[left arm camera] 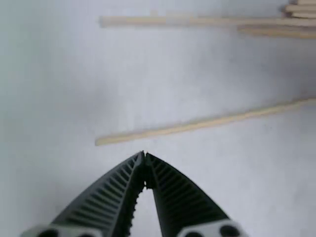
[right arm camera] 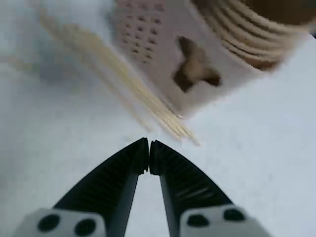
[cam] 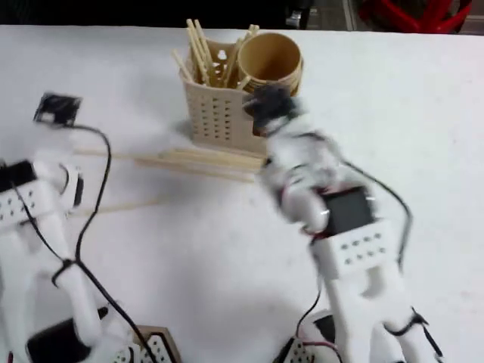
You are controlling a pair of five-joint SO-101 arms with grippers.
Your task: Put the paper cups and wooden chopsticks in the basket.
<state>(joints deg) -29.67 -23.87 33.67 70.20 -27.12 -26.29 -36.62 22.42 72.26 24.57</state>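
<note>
Though closed (empty), left end effector (left arm camera: 144, 157) faces chopstick (left arm camera: 202, 122).

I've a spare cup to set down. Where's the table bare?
Bare: table right of the basket, and the stretch between the left arm and right arm. Crowded: in front of the basket, where loose chopsticks lie by the right gripper.

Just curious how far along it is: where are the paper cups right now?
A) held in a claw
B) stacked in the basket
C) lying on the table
B: the cups sit nested inside the basket, beside upright chopsticks.
</note>
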